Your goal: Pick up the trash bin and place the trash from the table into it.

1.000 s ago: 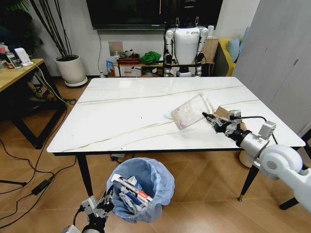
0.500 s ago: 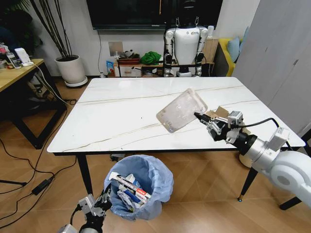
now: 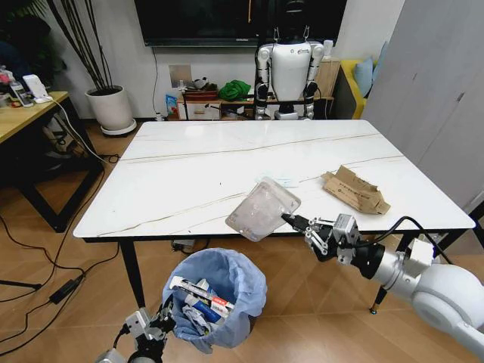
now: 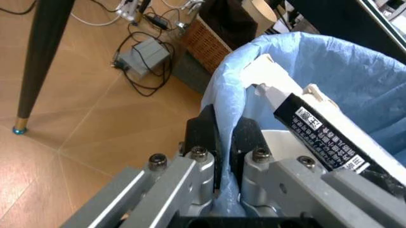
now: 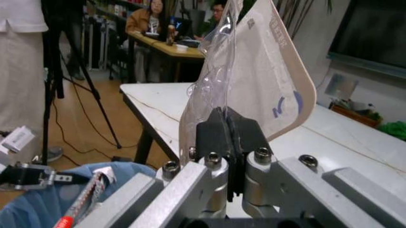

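You won't find any text you can read here. The black label (image 4: 323, 137) on the white carton in the trash bin (image 4: 355, 71), right of centre in the left wrist view, carries white print too small to make out.

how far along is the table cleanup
Well along: the trash bin, gripped at its rim by the left gripper, already holds several wrappers. The right gripper carries the clear plastic packet over the table's front edge. A face mask and torn cardboard remain on the table.
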Controlling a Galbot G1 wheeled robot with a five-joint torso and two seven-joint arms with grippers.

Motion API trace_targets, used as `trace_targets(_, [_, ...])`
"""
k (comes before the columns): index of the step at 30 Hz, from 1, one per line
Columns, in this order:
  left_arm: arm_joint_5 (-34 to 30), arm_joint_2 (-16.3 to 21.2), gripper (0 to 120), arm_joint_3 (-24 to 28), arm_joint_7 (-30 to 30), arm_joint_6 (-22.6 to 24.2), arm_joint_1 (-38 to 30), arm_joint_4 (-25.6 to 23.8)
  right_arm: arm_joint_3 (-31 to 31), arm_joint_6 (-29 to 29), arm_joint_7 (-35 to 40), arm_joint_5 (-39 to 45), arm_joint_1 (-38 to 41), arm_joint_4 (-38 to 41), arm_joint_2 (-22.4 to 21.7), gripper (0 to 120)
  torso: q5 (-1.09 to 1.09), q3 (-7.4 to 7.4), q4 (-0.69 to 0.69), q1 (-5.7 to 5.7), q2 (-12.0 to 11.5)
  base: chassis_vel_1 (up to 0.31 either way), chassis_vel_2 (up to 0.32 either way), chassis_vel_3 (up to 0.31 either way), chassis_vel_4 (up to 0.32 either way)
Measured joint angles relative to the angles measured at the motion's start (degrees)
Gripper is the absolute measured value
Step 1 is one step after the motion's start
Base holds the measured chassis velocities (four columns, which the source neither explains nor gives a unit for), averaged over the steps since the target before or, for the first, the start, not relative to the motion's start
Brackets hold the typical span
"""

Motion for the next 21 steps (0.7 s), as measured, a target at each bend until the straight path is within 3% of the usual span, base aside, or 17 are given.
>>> trace_targets(21, [2.0,-2.2,0,3.3,1.5,-0.9,-2.0,1.7,-2.2,1.7,0.0,-6.0,-5.5,2.6,-2.8,0,0.00,0.00,0.00,0.00,0.0,0.000,0.000,0.000,0.000])
